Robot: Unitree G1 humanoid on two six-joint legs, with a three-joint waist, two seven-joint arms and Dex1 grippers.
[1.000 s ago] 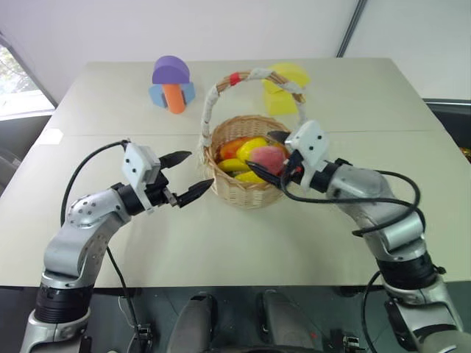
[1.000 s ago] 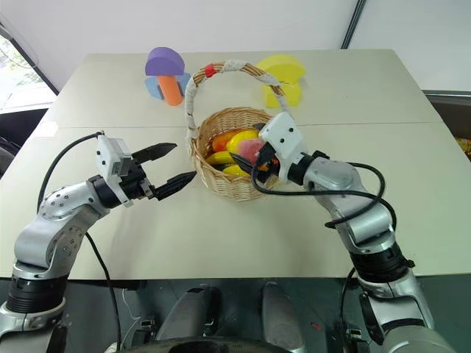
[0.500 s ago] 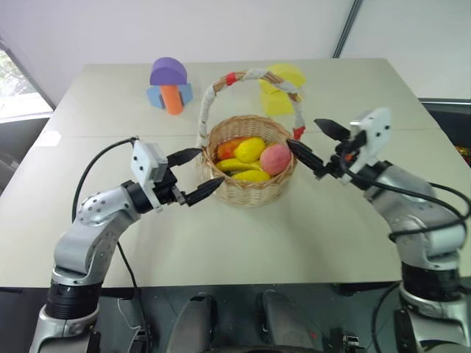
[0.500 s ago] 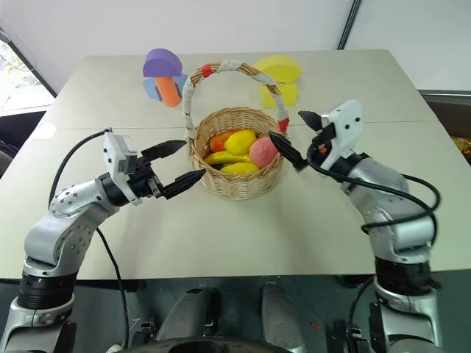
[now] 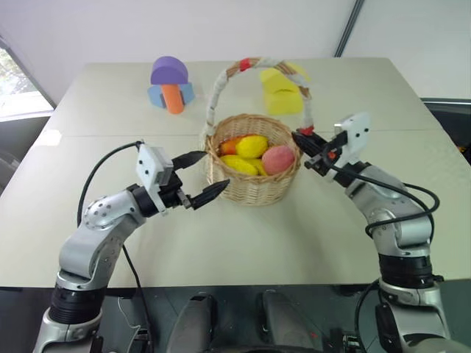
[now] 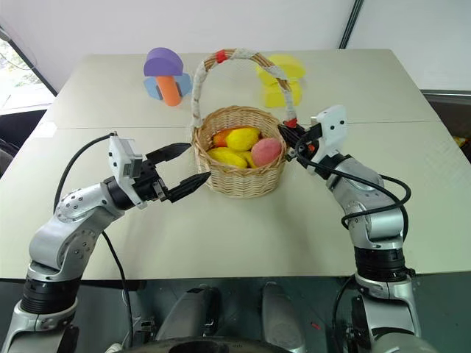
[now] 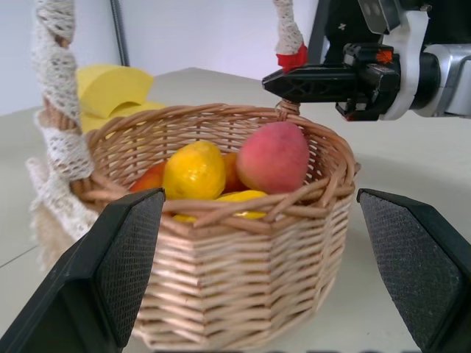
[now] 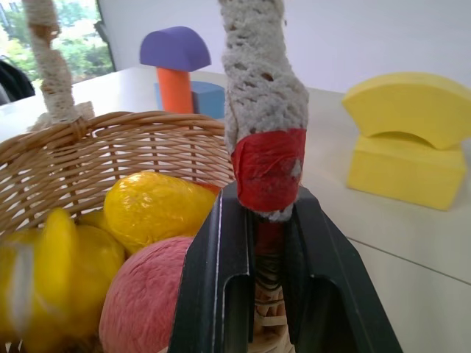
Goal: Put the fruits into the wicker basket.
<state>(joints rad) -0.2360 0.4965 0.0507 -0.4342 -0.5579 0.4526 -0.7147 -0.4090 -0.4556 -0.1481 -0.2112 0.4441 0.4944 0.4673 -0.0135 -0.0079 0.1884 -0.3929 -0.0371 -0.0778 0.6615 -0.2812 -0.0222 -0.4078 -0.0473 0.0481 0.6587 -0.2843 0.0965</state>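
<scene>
Right gripper [image 8: 268, 243] jaws clamped on wicker basket [image 6: 239, 173] handle; left gripper [image 6: 184, 168] jaws spread.

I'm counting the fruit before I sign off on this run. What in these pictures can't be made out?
- Fruit count: the wicker basket wall and the top fruits, the peach and lemon, hide what lies beneath, head views.
- Orange fruit: mostly behind the lemon, left wrist view.
- Handle foot: the right gripper, shut on the handle, covers it, right wrist view.
- Left gripper is open, holding nothing.
</scene>
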